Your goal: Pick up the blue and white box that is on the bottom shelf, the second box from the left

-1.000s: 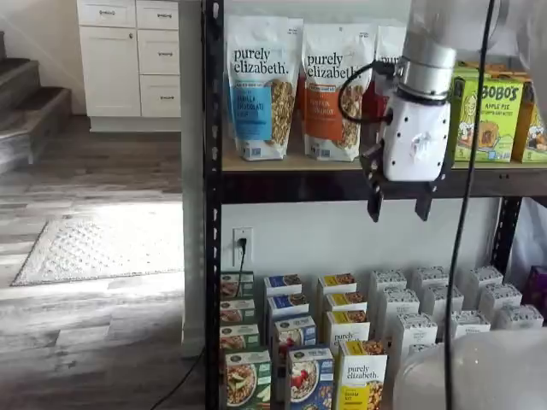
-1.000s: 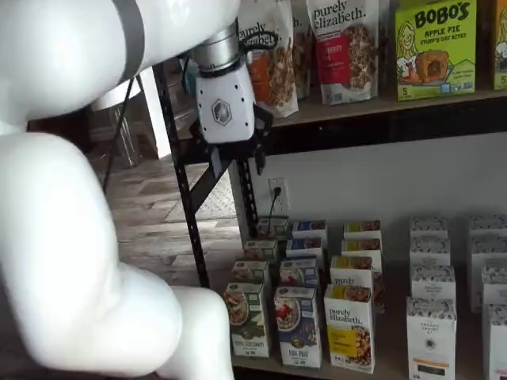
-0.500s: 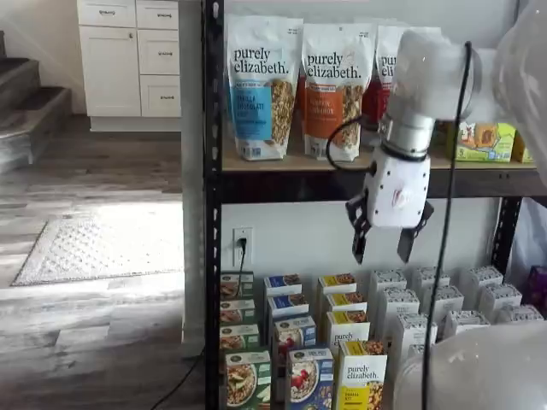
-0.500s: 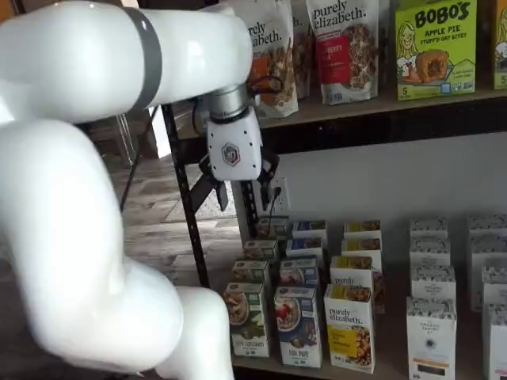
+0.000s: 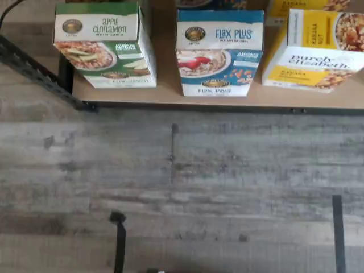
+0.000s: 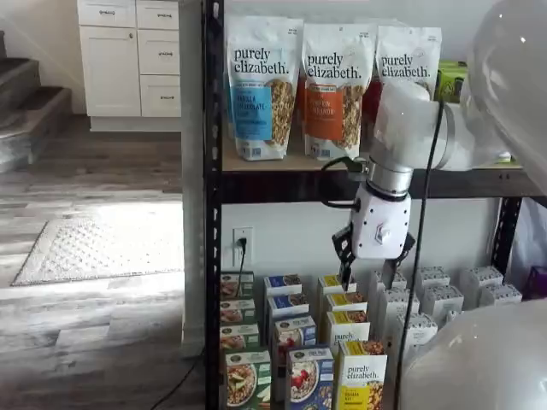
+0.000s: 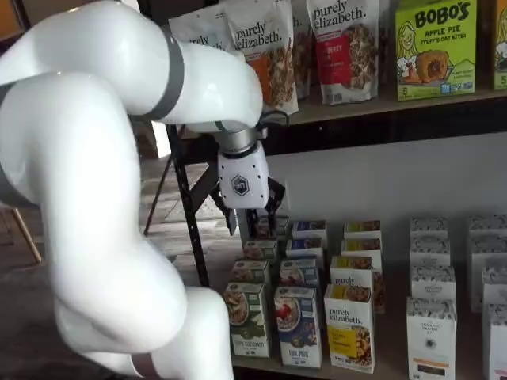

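Note:
The blue and white box (image 5: 219, 54) stands upright at the front of the bottom shelf (image 5: 170, 95), with a bowl of red berries on its face. It shows in both shelf views (image 6: 309, 380) (image 7: 298, 324), with more boxes of its kind in a row behind it. My gripper (image 6: 370, 266) hangs below the upper shelf board, well above the box and the rows behind it. Its two black fingers stand apart with a plain gap and hold nothing. It also shows in a shelf view (image 7: 252, 224). The fingers show in the wrist view.
A green-trimmed box (image 5: 105, 45) stands beside the blue one toward the rack's black post (image 6: 213, 256). A yellow "purely elizabeth" box (image 5: 318, 48) stands on its other side. White boxes (image 7: 432, 332) fill the shelf farther along. Granola bags (image 6: 261, 85) stand on the upper tier.
My gripper has come down from the level of the upper shelf board to below it and has shifted sideways toward the rows of small boxes. The fingers stay apart.

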You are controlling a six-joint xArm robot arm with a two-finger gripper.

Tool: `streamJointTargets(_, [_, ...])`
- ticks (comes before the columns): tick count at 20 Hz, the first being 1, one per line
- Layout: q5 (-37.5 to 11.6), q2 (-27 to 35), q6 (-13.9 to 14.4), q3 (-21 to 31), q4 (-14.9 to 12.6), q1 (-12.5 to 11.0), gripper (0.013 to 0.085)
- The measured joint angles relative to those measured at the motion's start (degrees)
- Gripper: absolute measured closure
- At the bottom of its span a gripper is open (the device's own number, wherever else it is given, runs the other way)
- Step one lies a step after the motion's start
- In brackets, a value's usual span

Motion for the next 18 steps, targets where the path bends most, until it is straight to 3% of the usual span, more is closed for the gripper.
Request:
streamJointTargets(9, [-7.70, 8.83, -0.17, -0.18, 0.47, 0.62, 0.0130])
streamJointTargets(18, [-12.25, 12.08, -1.55, 0.97, 1.83, 0.49, 0.0130])
